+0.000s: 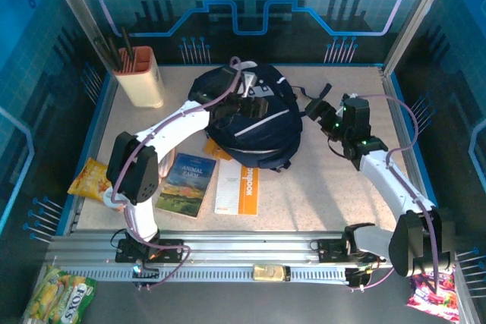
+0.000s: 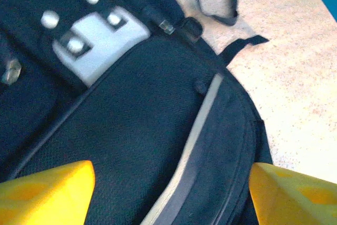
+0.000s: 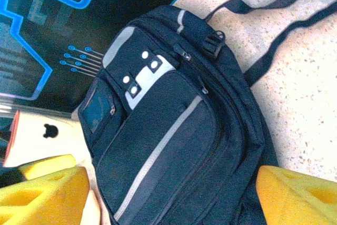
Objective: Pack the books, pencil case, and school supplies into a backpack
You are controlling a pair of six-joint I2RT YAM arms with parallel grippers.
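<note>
Top external: backpack (image 1: 254, 123) mid-frame on the desk (image 1: 326, 195), Animal Farm (image 1: 184, 184) and a notebook (image 1: 237, 187) at its lower edge. I see left jaws wide over it, right jaws wide off its right edge; open desk lower right.

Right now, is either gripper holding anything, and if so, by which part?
Nothing is held. The left gripper is open over the backpack, the right gripper open beside it; neither pinches any part of it.
</note>
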